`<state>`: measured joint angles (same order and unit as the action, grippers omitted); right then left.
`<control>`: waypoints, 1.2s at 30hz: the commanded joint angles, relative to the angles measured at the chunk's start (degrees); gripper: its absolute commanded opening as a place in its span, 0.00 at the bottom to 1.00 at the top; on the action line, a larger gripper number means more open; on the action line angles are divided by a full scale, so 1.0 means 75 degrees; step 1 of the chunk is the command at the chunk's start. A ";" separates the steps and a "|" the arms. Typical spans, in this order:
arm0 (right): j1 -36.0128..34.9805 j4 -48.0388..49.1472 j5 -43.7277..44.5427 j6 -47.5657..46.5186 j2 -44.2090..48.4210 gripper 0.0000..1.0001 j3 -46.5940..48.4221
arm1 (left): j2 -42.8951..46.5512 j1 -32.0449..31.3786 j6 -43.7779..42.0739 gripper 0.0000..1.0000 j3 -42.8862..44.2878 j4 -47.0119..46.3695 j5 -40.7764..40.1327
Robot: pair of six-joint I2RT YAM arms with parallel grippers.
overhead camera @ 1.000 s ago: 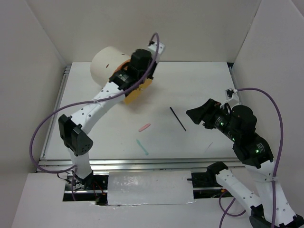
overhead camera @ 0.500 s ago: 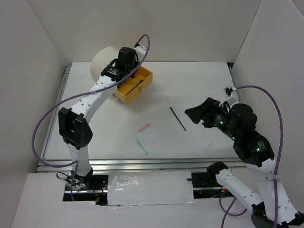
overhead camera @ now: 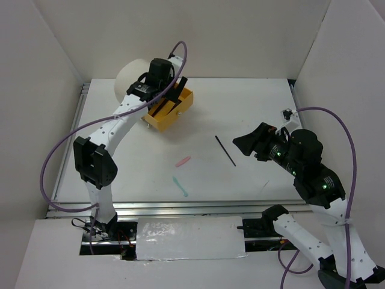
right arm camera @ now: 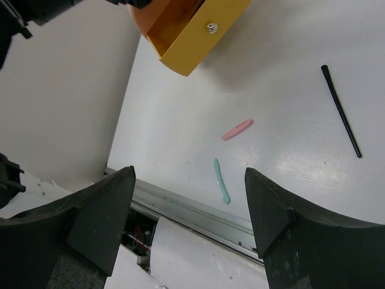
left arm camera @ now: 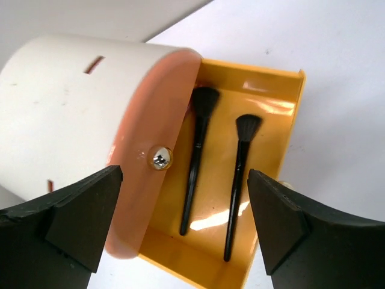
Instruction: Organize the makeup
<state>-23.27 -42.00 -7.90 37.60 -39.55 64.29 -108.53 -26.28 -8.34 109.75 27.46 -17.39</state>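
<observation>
Two black flared-tip brushes (left arm camera: 195,162) (left arm camera: 239,174) lie side by side in an orange drawer (left arm camera: 274,120) that stands pulled out of a cream cylindrical box (left arm camera: 66,114). My left gripper (left arm camera: 185,180) hangs open just above that drawer (overhead camera: 170,114), holding nothing. On the table lie a thin black stick (overhead camera: 225,150), a short pink stick (overhead camera: 183,161) and a short teal stick (overhead camera: 180,186). My right gripper (overhead camera: 243,143) hovers open and empty right of the black stick. Its wrist view shows the teal stick (right arm camera: 221,179), pink stick (right arm camera: 237,129) and black stick (right arm camera: 341,111) below it.
The cream box (overhead camera: 129,81) rests on its side at the back left of the white table (overhead camera: 252,108). A metal rail (overhead camera: 180,208) runs along the near edge. White walls close in the left, back and right sides.
The orange drawer has stayed out of the cream box. My left gripper has let go and opened wide above it. The right arm has barely shifted.
</observation>
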 commanded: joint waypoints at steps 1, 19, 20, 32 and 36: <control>-0.0050 0.0232 0.0127 -0.0139 0.0023 0.81 0.0205 | 0.0291 -0.0046 0.0583 0.99 0.1240 0.0017 0.0149; 0.0559 0.1441 0.0633 -0.2576 -0.3778 0.87 -0.0492 | 0.2010 -0.2988 0.7007 0.99 -0.0523 0.1857 -0.1573; 0.0571 0.0987 0.0527 -0.2565 -0.4214 0.87 -0.0162 | 0.2211 -0.2999 0.6972 0.99 -0.0791 0.2020 -0.1607; 0.0477 0.0140 0.1428 -0.2787 -0.8808 0.74 0.2383 | 0.5305 -0.2824 0.6795 0.99 -0.3032 0.2559 -0.0764; 0.0348 -0.0154 0.1663 -0.2869 -0.9597 0.71 0.3052 | 0.5681 -0.2812 0.6760 0.99 -0.3430 0.3181 -0.0752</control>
<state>-19.70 -41.65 1.72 17.37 -109.21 83.85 -65.65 -47.62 42.35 86.43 47.35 -24.75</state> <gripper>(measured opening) 0.716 0.994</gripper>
